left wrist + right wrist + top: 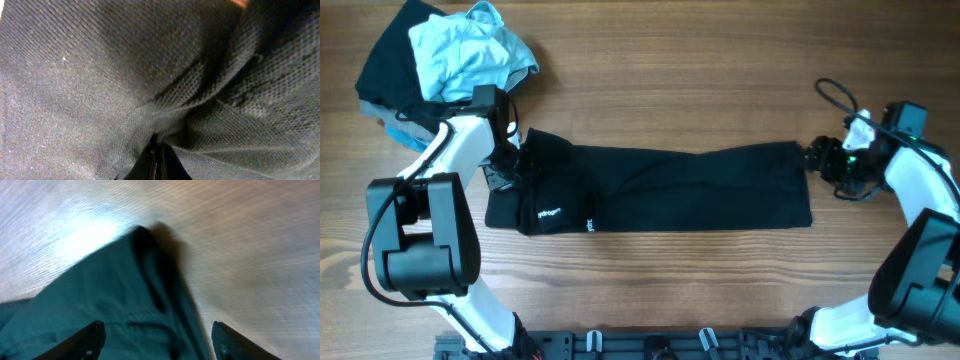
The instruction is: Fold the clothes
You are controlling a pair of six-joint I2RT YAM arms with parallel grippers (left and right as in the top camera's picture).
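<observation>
Here the left gripper (158, 161) has its two fingers pinched together on a fold of the black trousers (680, 190), bunching the mesh cloth near their left end. The right gripper (159, 339) stands with its fingers spread wide, and the corner of the trousers' right end lies between them on the wooden table (670, 290). The trousers lie stretched across the table's middle. A pile of clothes (450, 60), light blue over black, sits at the back left.

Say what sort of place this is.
Probably a robotics lab bench: two white-and-black robot arms, a long black fabric garment on a wooden tabletop, a heap of light-blue and black clothes.
</observation>
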